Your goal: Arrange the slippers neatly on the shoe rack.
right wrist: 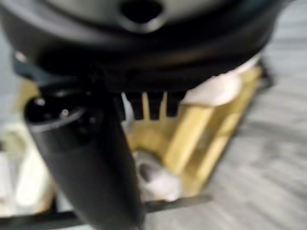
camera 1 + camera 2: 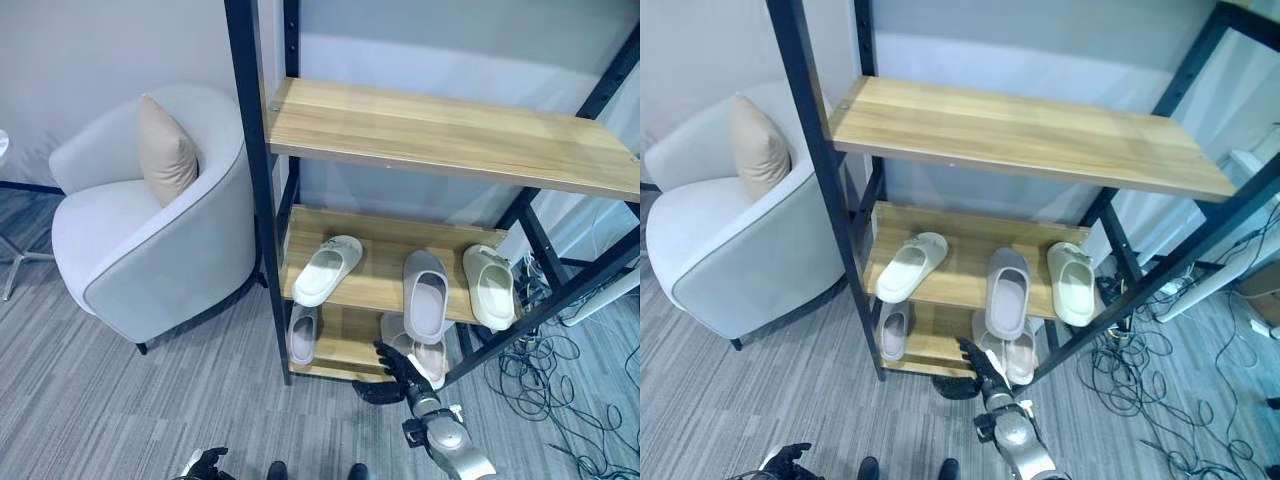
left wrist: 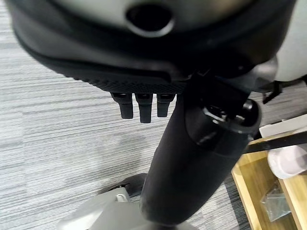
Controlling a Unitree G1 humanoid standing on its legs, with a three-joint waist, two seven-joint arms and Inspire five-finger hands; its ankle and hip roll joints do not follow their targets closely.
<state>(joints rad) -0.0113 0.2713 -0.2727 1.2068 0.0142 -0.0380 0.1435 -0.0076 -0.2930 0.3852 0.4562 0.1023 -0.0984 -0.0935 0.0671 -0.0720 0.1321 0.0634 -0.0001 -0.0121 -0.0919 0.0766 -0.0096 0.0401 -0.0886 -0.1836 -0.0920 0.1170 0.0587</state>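
The shoe rack [image 2: 380,250] has a black frame and wooden shelves. On its middle shelf a white slipper [image 2: 327,268] lies slanted at the left, a grey slipper [image 2: 427,295] in the middle and a cream slipper [image 2: 490,285] at the right. The bottom shelf holds a grey slipper [image 2: 303,333] at the left and two beige slippers [image 2: 428,357] at the right. My right hand [image 2: 400,368] is low in front of the bottom shelf, open, its fingers spread at the beige slippers' near end. I cannot tell if they touch. My left hand [image 2: 207,463] hangs open over the carpet.
The top shelf [image 2: 450,130] is bare wood. A pale grey armchair [image 2: 150,250] with a beige cushion [image 2: 165,150] stands close to the rack's left post. Loose cables [image 2: 540,370] lie on the carpet to the right of the rack.
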